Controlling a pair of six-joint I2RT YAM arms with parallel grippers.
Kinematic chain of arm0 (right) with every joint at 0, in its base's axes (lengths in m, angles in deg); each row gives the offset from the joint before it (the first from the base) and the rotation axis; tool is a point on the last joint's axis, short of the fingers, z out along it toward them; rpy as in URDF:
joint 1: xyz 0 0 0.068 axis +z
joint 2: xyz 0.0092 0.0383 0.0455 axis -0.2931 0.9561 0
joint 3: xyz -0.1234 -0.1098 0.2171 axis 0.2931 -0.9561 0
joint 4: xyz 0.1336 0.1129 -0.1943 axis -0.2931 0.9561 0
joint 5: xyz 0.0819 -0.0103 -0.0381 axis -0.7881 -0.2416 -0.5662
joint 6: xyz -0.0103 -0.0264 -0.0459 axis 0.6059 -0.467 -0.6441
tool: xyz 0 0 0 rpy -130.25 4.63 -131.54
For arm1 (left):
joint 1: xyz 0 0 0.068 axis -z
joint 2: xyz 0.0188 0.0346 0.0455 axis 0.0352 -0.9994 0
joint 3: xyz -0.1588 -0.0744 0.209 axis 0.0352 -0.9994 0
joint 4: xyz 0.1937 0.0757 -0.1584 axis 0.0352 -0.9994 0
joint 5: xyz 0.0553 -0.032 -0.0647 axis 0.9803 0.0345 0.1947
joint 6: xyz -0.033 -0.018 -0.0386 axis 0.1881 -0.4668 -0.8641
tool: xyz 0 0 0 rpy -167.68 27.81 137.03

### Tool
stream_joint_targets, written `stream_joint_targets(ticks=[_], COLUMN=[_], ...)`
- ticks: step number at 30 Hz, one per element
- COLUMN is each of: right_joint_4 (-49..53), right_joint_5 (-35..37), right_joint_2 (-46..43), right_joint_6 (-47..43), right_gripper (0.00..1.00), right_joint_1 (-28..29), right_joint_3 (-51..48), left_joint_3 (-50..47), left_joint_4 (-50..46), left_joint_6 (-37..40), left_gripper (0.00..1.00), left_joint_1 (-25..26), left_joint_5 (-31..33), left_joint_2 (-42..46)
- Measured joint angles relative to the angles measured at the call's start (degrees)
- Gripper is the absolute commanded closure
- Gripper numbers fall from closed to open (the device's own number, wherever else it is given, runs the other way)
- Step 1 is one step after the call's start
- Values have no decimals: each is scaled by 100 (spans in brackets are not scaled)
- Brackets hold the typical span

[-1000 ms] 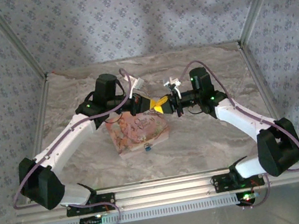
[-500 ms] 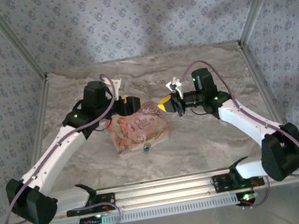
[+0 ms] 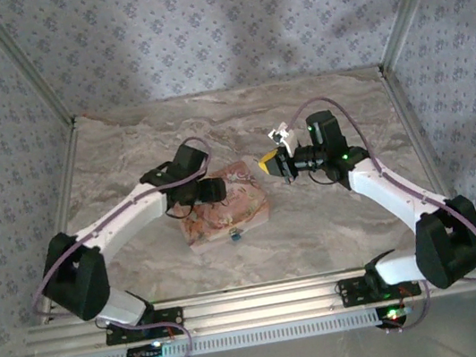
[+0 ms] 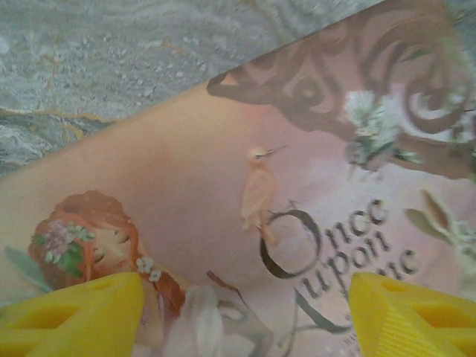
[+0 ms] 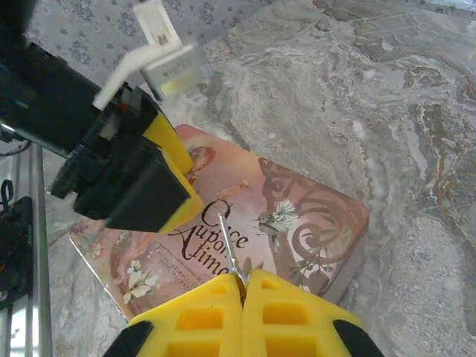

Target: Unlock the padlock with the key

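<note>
A pink storybook-style box [image 3: 224,206] lies flat at the table's middle. At its near edge sits a small blue-marked padlock [image 3: 235,233]. My left gripper [image 3: 213,190] hovers low over the cover [image 4: 223,186], open [image 4: 245,312], its yellow fingers [image 4: 82,312] wide apart with nothing between them. My right gripper [image 3: 270,164] hangs just off the box's right corner. It is shut [image 5: 244,279] on the key [image 5: 228,242], whose thin silver blade pokes out of the pads above the cover. The left gripper's black and yellow body [image 5: 134,178] shows just beyond the blade tip.
The marble-patterned tabletop [image 3: 335,217] is bounded by patterned walls with metal corner posts [image 3: 395,27] at the back. An aluminium rail [image 3: 267,305] carrying both arm bases runs along the near edge.
The left gripper, shut and meeting the right gripper a second ago, drew back to the left, opened, and now hangs over the box. The right gripper barely moved.
</note>
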Motion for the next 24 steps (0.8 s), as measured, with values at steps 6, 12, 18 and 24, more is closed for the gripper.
stream_joint_targets(ticks=[6, 12, 18, 24], right_joint_4=[81, 129, 179, 223], right_joint_5=[92, 151, 192, 280], right_joint_2=[-55, -151, -225, -245], right_joint_6=[-2, -17, -11, 85], right_gripper=[100, 100, 100, 100], right_joint_1=[-24, -61, -153, -251], right_joint_3=[-42, -103, -236, -437], left_joint_3=[385, 955, 1862, 2752], left_joint_4=[74, 177, 251, 269], left_joint_6=[107, 516, 1316, 2192], left_gripper=[26, 27, 28, 30], left_joint_1=[-2, -17, -103, -229], left_joint_5=[87, 72, -7, -225], left_joint_2=[-457, -1034, -1840, -2568])
